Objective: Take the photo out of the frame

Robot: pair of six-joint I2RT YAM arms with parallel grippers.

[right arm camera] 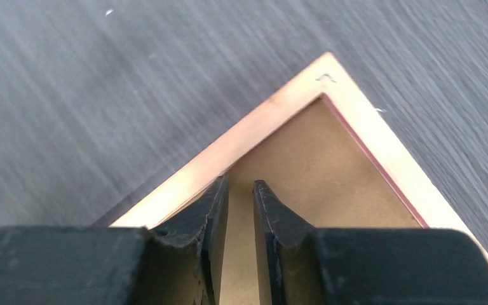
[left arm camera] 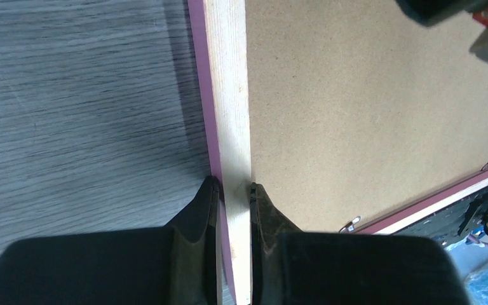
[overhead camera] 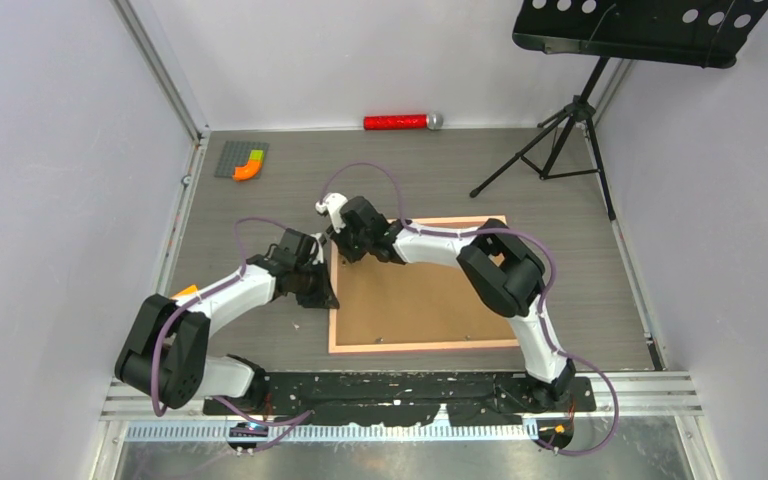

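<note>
Only back of frame (overhead camera: pixel 420 346) and backing board (overhead camera: pixel 410 300) visible; left pincer (left arm camera: pixel 234 187) astride rim.

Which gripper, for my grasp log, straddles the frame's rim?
The left gripper: the frame rim sits between its jaws; the right gripper is over the backing board.

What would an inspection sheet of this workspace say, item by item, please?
Surface: grey wood-grain table.
Job's things: frame lies face down, brown backing board in place; photo not seen.
Clutter: red cylinder and grey baseplate with orange brick, near the far edge.
Grippers: left gripper clamps the frame's left rim; right gripper, fingers slightly apart, over the far left corner.
Cables: purple cables loop along both arms.
Surroundings: white walls; black music stand at far right.
</note>
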